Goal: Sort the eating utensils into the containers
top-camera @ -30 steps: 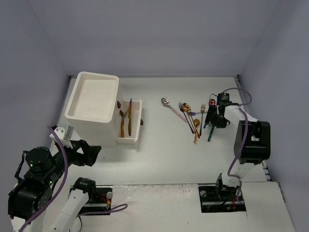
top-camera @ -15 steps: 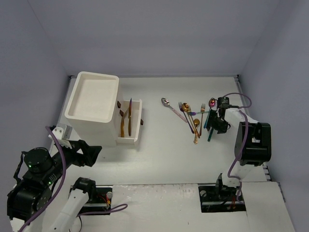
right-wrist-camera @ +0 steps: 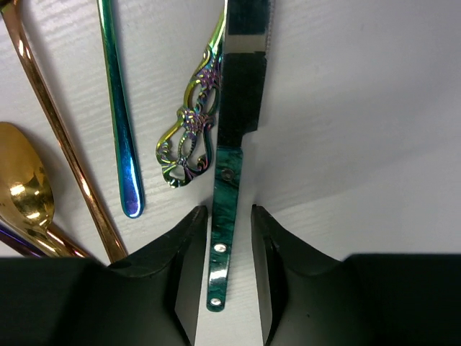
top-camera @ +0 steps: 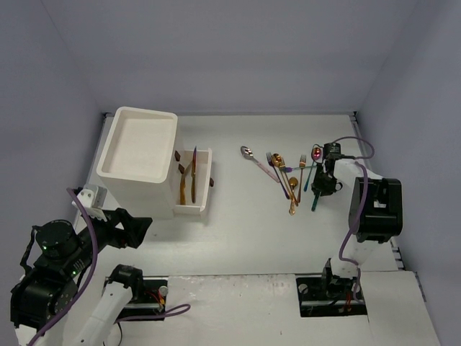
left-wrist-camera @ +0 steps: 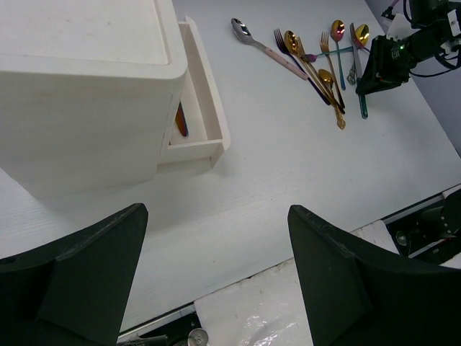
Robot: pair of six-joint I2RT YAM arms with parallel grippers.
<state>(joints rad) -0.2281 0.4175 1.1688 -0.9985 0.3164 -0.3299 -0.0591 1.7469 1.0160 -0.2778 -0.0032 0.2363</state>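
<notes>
The eating utensils (top-camera: pixel 284 173) lie in a loose cluster on the table, right of centre. They include a gold spoon (right-wrist-camera: pixel 25 191), an iridescent handle (right-wrist-camera: pixel 119 115) and an ornate rainbow handle (right-wrist-camera: pixel 191 137). A knife with a green marbled handle (right-wrist-camera: pixel 227 180) lies at the cluster's right edge (top-camera: pixel 315 198). My right gripper (right-wrist-camera: pixel 229 216) is low over it, its jaws narrowly open on either side of the handle, with small gaps showing. My left gripper (left-wrist-camera: pixel 216 213) is wide open and empty, held high near the front left (top-camera: pixel 137 229).
The white drawer unit (top-camera: pixel 137 155) stands at the back left. Its lower drawer (top-camera: pixel 206 189) is pulled out to the right and holds gold and dark knives (top-camera: pixel 186 184). The drawer also shows in the left wrist view (left-wrist-camera: pixel 209 122). Purple walls enclose the table.
My right gripper has shifted slightly toward the near edge, settling over the green knife handle. The left arm has not moved.
</notes>
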